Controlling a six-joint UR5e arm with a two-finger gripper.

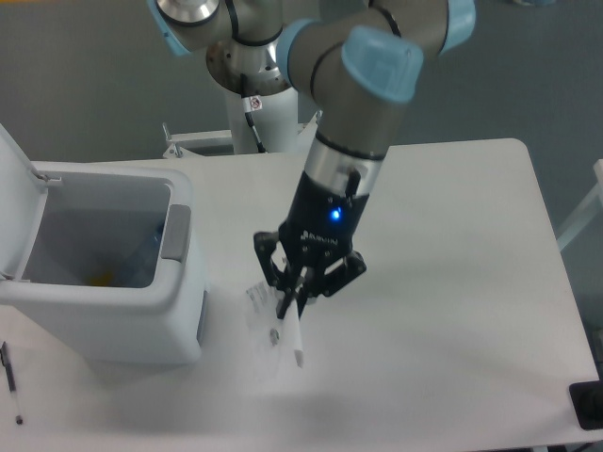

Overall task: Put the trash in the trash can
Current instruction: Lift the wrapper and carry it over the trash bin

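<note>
The end effector (290,303) grips the clear plastic bag well above the worktop (452,282); I would lift it higher before crossing the bin (122,325) rim.

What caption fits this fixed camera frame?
Gripper lifts clear plastic bag off the table beside the open white trash can.

A thin black pen (10,381) is lying at the white table's (452,282) near left edge. A dark flat object (586,405), possibly a device, is sitting at the table's near right corner, cut off by the frame
</note>
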